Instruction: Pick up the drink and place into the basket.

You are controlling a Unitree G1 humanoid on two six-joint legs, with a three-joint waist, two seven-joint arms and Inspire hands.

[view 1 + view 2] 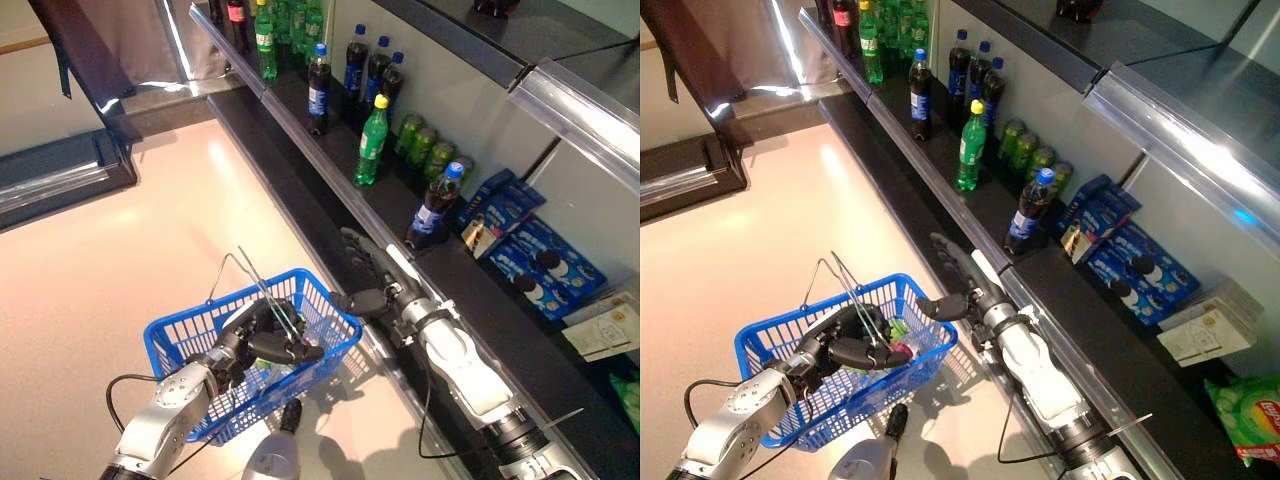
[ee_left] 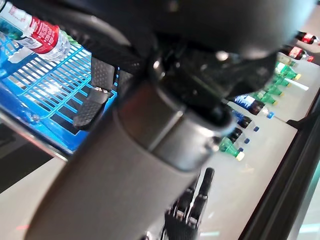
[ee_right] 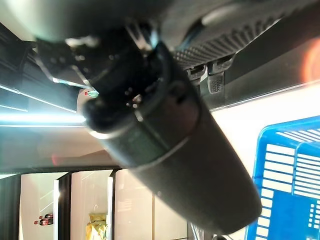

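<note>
My left hand [image 1: 262,338] is shut on the wire handles of a blue plastic basket [image 1: 190,320], which it holds above the pale floor. A clear bottle with a red label [image 2: 37,31] lies in the basket [image 2: 45,90]; the head views show only a green and red glimpse of it under the hand. Right of the basket, my right hand [image 1: 368,268] is open and holds nothing, its fingers stretched along the dark shelf edge. A dark cola bottle with a blue cap [image 1: 435,205] stands on the shelf just beyond it.
The long dark shelf [image 1: 300,150] also carries a green bottle with a yellow cap [image 1: 372,140], another dark bottle [image 1: 318,90], several more bottles [image 1: 370,68], green cans [image 1: 424,146] and blue snack packs [image 1: 500,208]. A low dark cabinet [image 1: 60,172] stands far left.
</note>
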